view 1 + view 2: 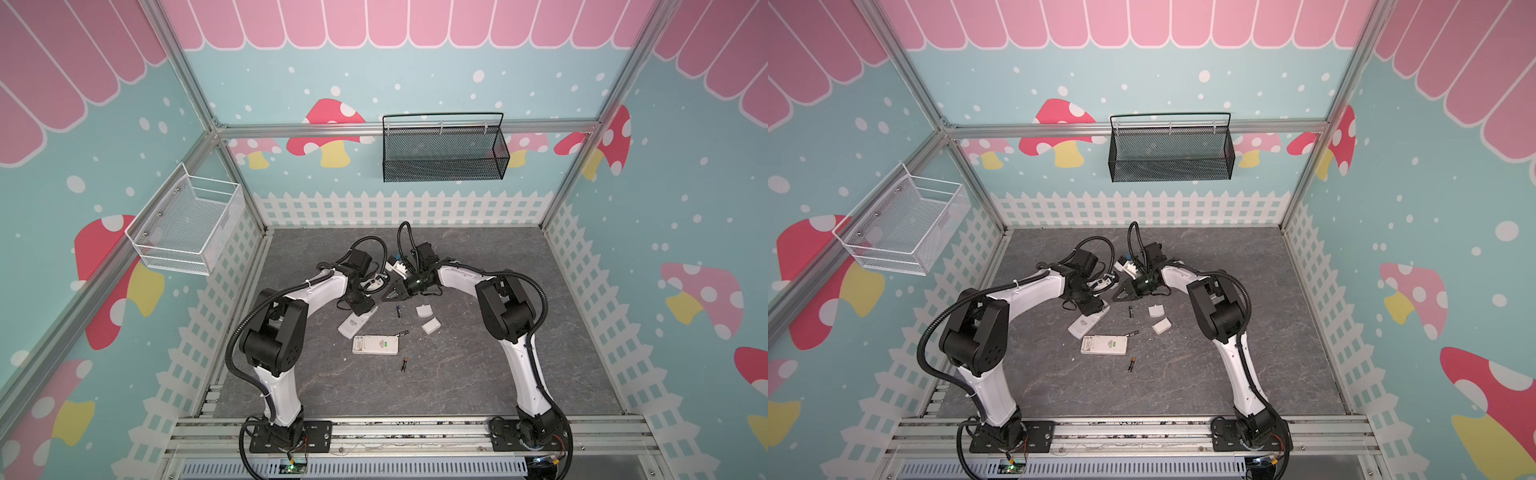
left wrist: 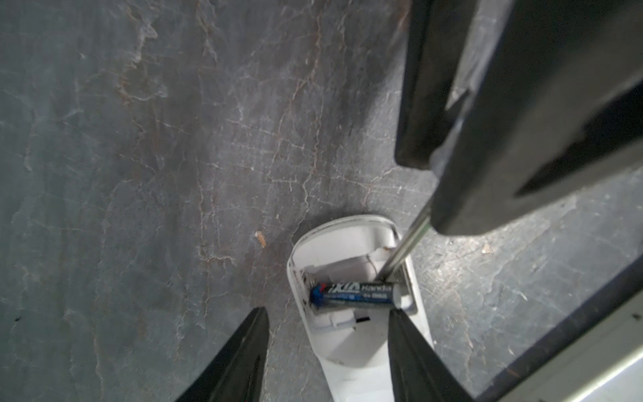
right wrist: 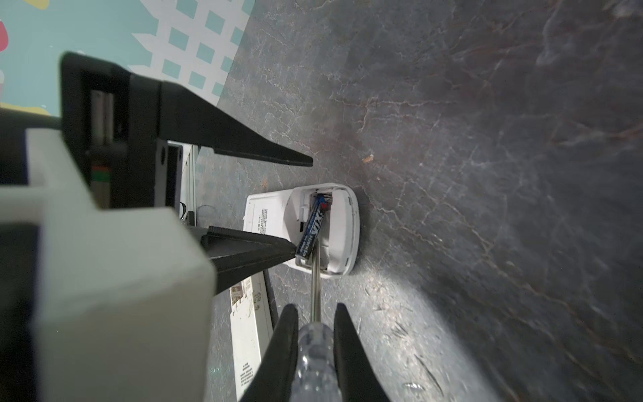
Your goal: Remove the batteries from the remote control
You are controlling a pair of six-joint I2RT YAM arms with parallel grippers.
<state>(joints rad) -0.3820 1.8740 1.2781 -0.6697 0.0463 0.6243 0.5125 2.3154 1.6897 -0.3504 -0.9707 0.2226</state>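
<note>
Three loose batteries [image 1: 403, 364] lie on the table [image 1: 457, 374] toward the arm bases. Farther back, the left gripper [image 2: 327, 313] holds its jaws apart over the open bay of the remote [image 2: 348, 348], a fourth battery [image 2: 355, 296] crosswise between their tips. The right gripper [image 3: 316, 306] clamps the screwdriver [image 3: 315, 355], its tip beside that battery.

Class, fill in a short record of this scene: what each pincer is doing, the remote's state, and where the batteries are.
Left pincer: open, low over the remote
Right pincer: shut on the screwdriver, tip in the compartment
Compartment: uncovered, one battery inside
Loose batteries: three on the table
</note>
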